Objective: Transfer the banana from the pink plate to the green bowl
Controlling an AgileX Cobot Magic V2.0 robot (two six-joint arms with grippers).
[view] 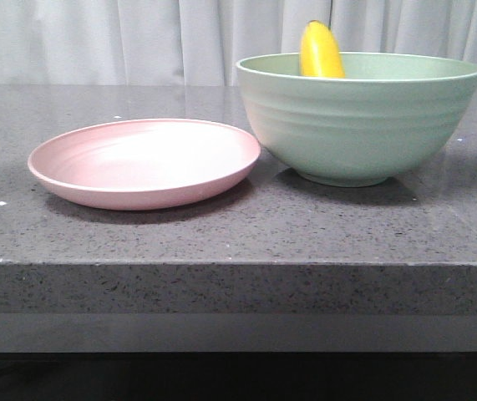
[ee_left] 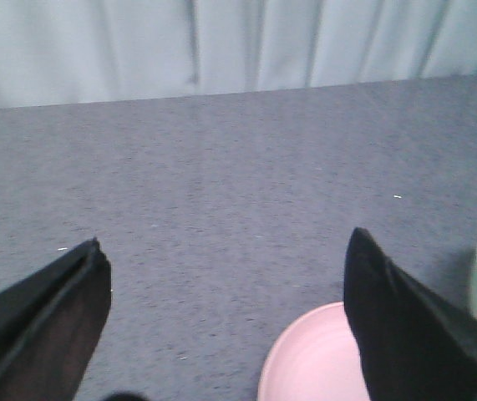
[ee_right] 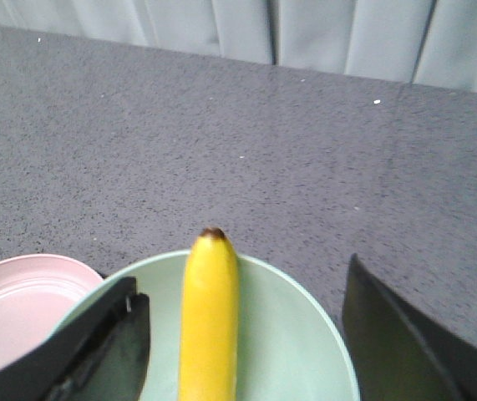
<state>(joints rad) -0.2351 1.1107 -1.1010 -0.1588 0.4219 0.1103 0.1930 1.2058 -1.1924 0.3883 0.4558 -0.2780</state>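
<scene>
We've got both grippers spread wide, jaws well apart and gripping nothing: left gripper (ee_left: 225, 271) and right gripper (ee_right: 242, 313). Neither arm shows in our front view.

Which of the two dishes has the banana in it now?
The green bowl; the banana pokes above its rim. The pink plate beside it holds nothing.

Black, wedge-shaped gripper fingers (ee_left: 46, 317)
</scene>
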